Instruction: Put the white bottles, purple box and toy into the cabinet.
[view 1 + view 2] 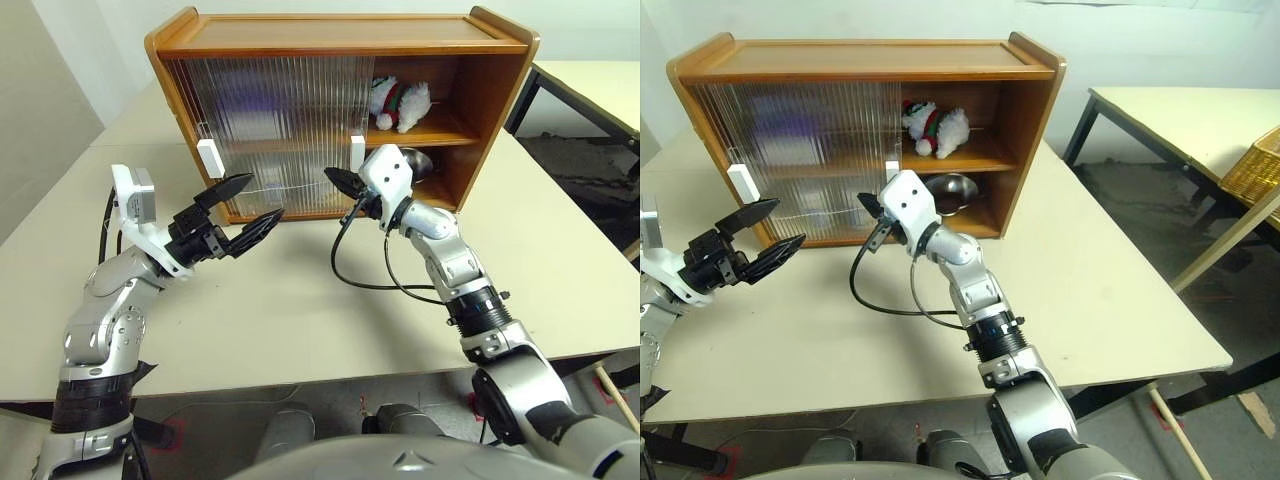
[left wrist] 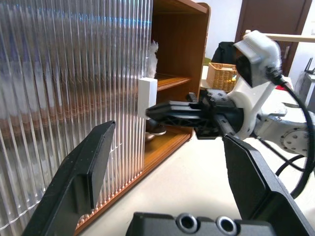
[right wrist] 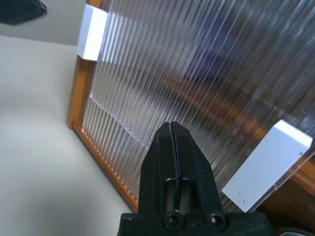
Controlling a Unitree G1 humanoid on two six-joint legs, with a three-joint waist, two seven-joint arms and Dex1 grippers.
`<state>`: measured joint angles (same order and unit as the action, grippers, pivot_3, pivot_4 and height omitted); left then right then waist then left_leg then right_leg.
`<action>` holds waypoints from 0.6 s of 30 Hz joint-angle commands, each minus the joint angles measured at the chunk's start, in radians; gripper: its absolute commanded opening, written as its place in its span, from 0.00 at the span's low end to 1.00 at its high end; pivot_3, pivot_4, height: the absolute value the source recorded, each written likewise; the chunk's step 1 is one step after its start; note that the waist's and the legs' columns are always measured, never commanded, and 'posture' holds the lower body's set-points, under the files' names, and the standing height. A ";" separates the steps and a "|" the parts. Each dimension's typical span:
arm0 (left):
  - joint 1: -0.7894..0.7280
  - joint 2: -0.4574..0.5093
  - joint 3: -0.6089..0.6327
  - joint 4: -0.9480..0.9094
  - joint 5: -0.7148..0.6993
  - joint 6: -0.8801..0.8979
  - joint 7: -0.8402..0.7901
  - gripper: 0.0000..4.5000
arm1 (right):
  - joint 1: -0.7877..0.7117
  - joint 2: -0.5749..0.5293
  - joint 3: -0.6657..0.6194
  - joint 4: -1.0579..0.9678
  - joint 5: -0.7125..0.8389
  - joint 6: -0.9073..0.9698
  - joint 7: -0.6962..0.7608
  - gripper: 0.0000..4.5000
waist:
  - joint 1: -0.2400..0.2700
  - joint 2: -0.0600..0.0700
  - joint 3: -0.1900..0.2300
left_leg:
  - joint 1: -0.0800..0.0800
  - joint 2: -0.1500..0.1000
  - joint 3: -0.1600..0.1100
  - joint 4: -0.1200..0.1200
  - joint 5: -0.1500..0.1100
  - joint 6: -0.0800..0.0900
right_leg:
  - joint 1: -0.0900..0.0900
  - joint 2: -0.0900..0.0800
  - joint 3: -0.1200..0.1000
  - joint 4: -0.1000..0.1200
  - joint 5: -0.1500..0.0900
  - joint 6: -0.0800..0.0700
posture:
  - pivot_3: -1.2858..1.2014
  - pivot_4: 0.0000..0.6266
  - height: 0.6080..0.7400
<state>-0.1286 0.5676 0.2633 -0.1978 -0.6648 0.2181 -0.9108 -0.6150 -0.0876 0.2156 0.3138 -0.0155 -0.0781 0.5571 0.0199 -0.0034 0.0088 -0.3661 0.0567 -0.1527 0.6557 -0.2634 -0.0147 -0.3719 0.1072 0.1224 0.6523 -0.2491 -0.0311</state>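
Observation:
The wooden cabinet (image 1: pixel 330 35) stands at the back of the table, both ribbed sliding doors (image 1: pixel 270 130) pushed to its left half and the right half open. On the upper shelf of the open half lies the toy (image 1: pixel 400 103). A faint purple blur shows behind the ribbed doors (image 1: pixel 780 130); I cannot tell what it is. The white bottles and the purple box are hidden. My right gripper (image 1: pixel 338 180) is shut and empty, its tip close to the middle white handle (image 1: pixel 357 152). My left gripper (image 1: pixel 262 197) is open and empty in front of the doors, near the other handle (image 1: pixel 209 156).
A silver bowl (image 1: pixel 950 190) sits on the lower shelf behind my right wrist. A black cable (image 1: pixel 360 280) loops from that wrist over the cream table (image 1: pixel 300 330). To the right stand a second table (image 1: pixel 1170 110) and a wicker basket (image 1: pixel 1255 165).

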 commanded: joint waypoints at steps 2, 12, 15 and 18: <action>0.005 0.002 0.007 -0.011 0.006 -0.007 0.003 1.00 | -0.025 0.016 0.012 0.062 -0.076 -0.025 -0.109 0.00 | 0.000 0.000 0.000 | 0.000 0.001 0.001 -0.001 0.000 -0.001 | -0.001 0.000 0.000 0.000 0.001 -0.001 | 0.55 0.00 1.00; -0.001 0.003 0.003 -0.002 0.007 -0.013 0.000 1.00 | -0.035 0.013 -0.002 0.054 -0.189 -0.063 -0.296 0.00 | 0.002 -0.001 0.000 | 0.000 0.002 0.003 -0.011 -0.001 -0.001 | -0.007 0.001 -0.001 0.000 0.009 -0.007 | 0.54 0.00 1.00; -0.007 0.003 0.001 0.001 0.008 -0.013 -0.001 1.00 | -0.029 0.017 -0.021 0.037 -0.184 -0.033 -0.317 0.00 | 0.005 0.000 0.000 | 0.000 0.003 0.004 -0.012 0.000 -0.001 | -0.008 0.001 -0.001 0.000 0.009 -0.007 | 0.54 0.00 1.00; -0.012 0.002 -0.002 0.004 0.009 -0.012 -0.002 1.00 | -0.018 0.021 -0.040 0.012 -0.166 0.010 -0.333 0.00 | 0.006 -0.001 0.000 | 0.000 0.003 0.004 -0.012 0.000 -0.001 | -0.008 0.002 -0.001 0.000 0.009 -0.007 | 0.54 0.00 1.00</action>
<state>-0.1328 0.5678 0.2639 -0.1976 -0.6641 0.2127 -0.9072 -0.6365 -0.0624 0.2122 0.3456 -0.1929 -0.0988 0.2510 0.0263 -0.0040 0.0084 -0.3661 0.0601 -0.1487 0.6440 -0.2635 -0.0152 -0.3798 0.1089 0.1216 0.6523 -0.2405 -0.0380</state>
